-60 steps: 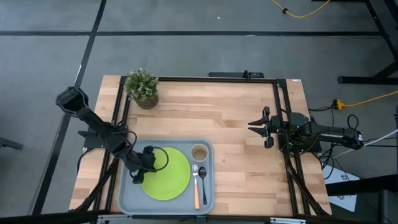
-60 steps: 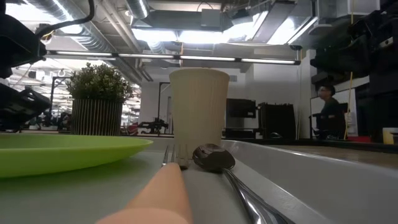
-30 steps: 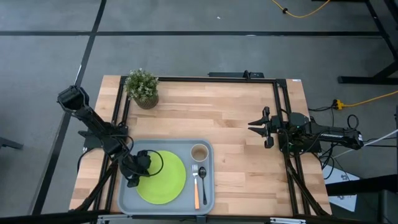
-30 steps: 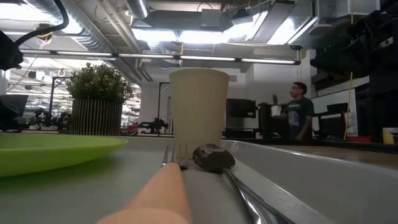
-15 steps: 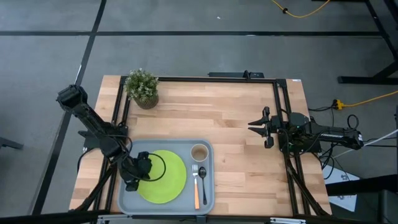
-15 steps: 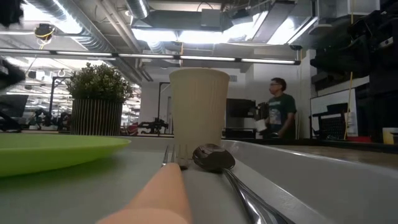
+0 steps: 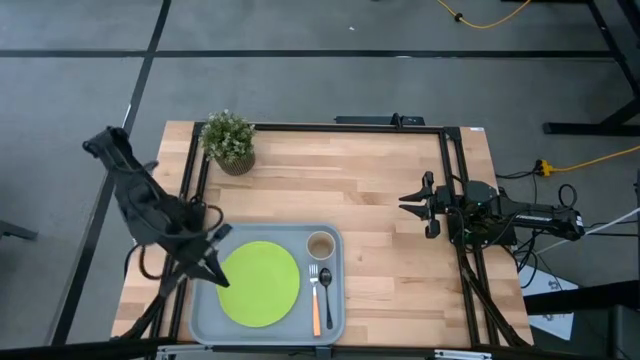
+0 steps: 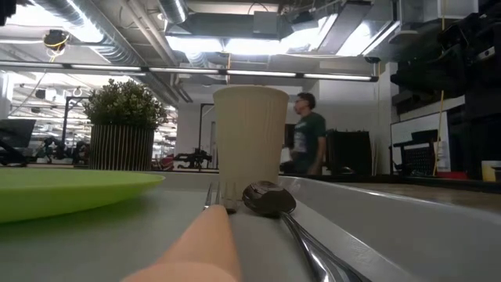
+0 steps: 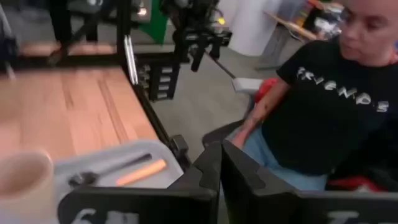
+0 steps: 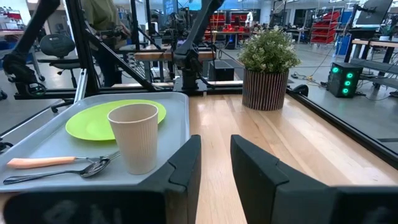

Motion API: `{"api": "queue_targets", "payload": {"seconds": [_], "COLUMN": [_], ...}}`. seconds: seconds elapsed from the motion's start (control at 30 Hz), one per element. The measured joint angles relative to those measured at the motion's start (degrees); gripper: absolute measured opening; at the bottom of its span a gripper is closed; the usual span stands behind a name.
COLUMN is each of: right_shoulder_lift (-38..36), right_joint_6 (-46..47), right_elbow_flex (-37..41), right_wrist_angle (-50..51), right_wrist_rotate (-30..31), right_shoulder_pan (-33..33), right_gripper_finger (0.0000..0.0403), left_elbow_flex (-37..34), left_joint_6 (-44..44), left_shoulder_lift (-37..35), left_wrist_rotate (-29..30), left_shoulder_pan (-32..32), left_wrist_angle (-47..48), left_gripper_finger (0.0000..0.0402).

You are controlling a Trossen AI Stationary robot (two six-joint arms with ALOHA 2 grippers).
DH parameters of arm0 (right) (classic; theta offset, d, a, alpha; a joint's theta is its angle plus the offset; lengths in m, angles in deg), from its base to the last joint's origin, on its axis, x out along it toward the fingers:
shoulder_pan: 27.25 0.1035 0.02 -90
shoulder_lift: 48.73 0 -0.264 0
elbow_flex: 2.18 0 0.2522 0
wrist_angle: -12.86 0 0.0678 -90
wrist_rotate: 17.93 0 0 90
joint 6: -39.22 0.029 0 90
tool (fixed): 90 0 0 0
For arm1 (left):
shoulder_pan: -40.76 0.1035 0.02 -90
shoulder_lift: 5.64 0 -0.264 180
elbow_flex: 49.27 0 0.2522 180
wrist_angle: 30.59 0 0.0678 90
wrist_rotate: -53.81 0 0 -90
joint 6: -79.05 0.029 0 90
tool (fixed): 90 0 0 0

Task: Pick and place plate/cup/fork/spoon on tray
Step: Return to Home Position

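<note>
The lime-green plate point(image 7: 258, 283) lies flat on the left part of the grey-blue tray point(image 7: 335, 322). The tan cup point(image 7: 320, 244) stands upright at the tray's far right. The orange-handled fork point(image 7: 315, 300) and the dark spoon point(image 7: 326, 285) lie side by side on the tray in front of the cup. My left gripper point(image 7: 215, 272) hangs shut above the tray's left rim, beside the plate's left edge, and holds nothing; its wrist view point(image 9: 221, 163) looks over the tray's right end. My right gripper point(image 7: 403, 203) waits open and empty over the table's right side.
A potted green plant point(image 7: 229, 140) stands at the table's far left corner. Bare wood lies between the tray and my right gripper. Black frame rails point(image 7: 450, 190) run along the table's sides. A person in a black T-shirt point(image 9: 323, 106) sits past the table's edge.
My left gripper has risen from the plate's left edge and drawn back a little toward the table's left edge, tipping up. The plate has shifted a little to the left on the tray. A person in the room behind has walked leftward in the low view.
</note>
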Motion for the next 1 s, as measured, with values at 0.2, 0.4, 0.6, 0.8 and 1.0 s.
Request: {"api": "queue_targets", "payload": {"seconds": [0.2,0.4,0.6,0.8,1.0], "right_shoulder_lift": [0.0,0.0,0.0,-0.01,-0.02], "right_joint_6": [-0.01,-0.08,-0.12,-0.02,0.0], "right_elbow_flex": [0.0,0.0,0.0,0.0,0.0], "right_wrist_angle": [0.0,0.0,0.0,0.0,0.0], "right_wrist_rotate": [0.0,0.0,0.0,0.0,0.0], "right_shoulder_pan": [0.0,-0.01,-0.02,0.0,0.0], "right_gripper_finger": [0.0092,0.0092,0.0092,0.0092,0.0092], "left_elbow_flex": [-5.19,-25.22,-40.63,-48.9,-52.25], "left_joint_6": [14.59,13.91,15.59,15.37,16.62], "left_shoulder_lift": [-9.24,-22.61,-34.47,-41.68,-45.06], "left_wrist_rotate": [-12.62,-4.21,-2.8,1.76,-1.45], "left_shoulder_pan": [0.76,3.62,7.46,13.33,18.42], "left_wrist_angle": [5.79,-10.42,-20.79,-24.02,-22.07], "left_gripper_finger": [0.0011,0.0015,0.0008,0.0001,0.0006]}}
